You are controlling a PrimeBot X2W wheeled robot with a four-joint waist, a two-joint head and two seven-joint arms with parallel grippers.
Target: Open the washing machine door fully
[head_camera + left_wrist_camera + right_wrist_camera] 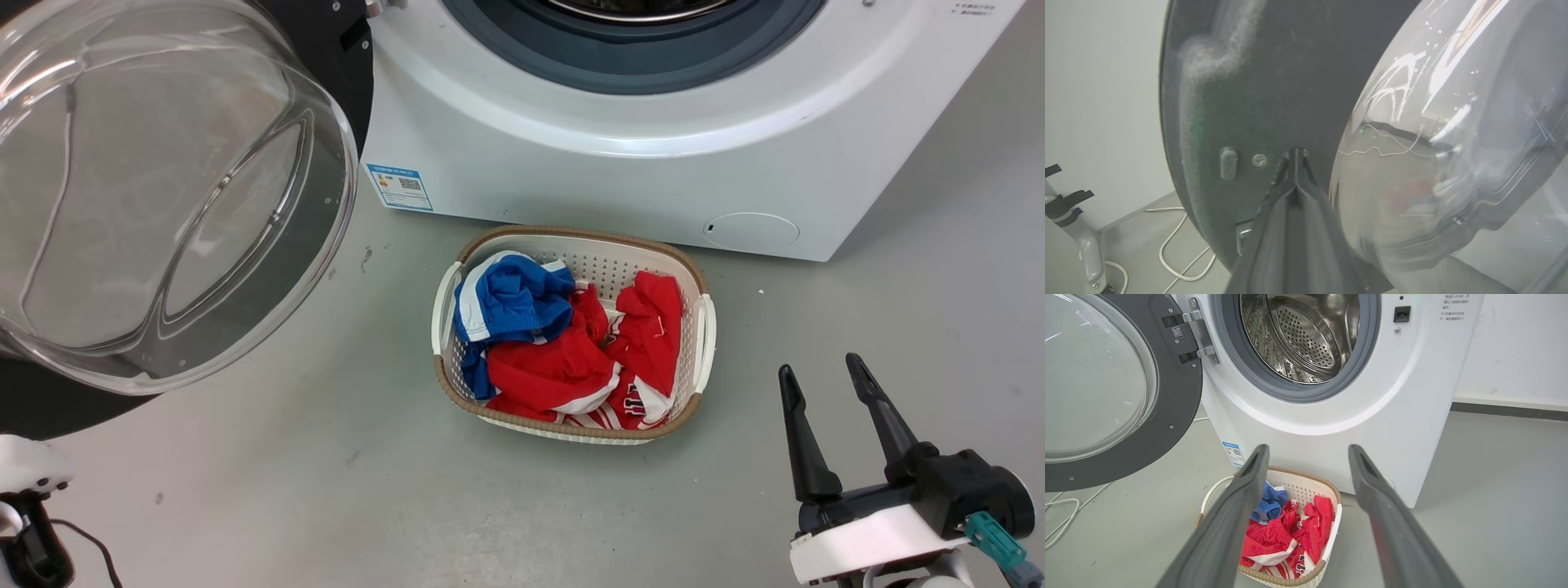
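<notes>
**Q:** Where was the door?
**A:** The washing machine door (1180,400) stood swung out on its hinges, upper left of the right wrist view. The steel drum (1306,339) was exposed. The washing machine (612,180) ran across the top of the head view.

**Q:** And the pincers?
**A:** The left pincer (1295,154) was clenched on nothing, tips at the door's dark ring, just beside the glass bowl. The right pincer (819,367) was released, lower right, above the grey floor (326,490).

**Q:** Anything in the way?
**A:** A laundry basket (706,335) of red and blue clothes (555,367) sat on the floor just before the machine. A white cable (1061,514) lay below the door.
</notes>
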